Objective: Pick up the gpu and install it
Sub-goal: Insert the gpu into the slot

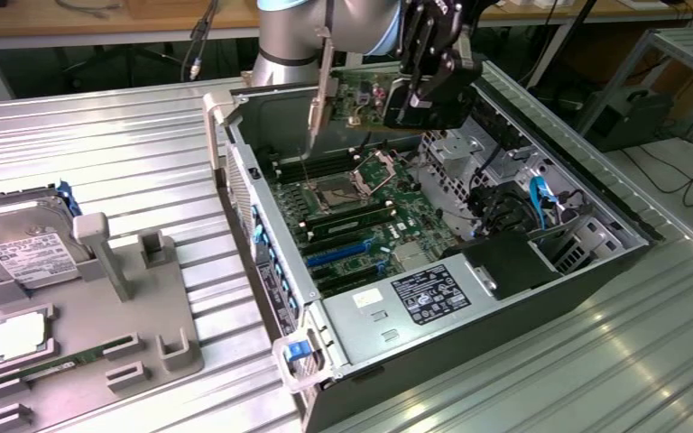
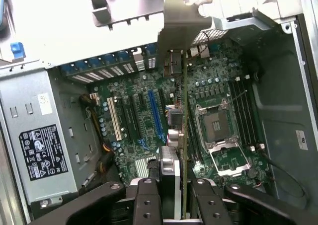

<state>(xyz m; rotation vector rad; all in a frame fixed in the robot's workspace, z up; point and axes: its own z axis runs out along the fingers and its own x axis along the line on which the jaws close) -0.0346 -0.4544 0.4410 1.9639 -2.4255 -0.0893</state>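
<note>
Holding the gpu point(image 1: 364, 106) on edge over the open computer case point(image 1: 563, 298), the gripper point(image 1: 426, 108) has its fingers point(image 2: 149, 205) clamped on the card's two faces, at the end away from its silver bracket point(image 1: 318, 99). The card looks light and stiff but fragile, so flat board areas seem the safest hold, not the fan or contact edge. The arm reaches down from above, and the card hangs above the motherboard point(image 1: 359, 216) near the CPU socket point(image 1: 328, 194), apart from the blue expansion slots point(image 1: 337, 255).
</note>
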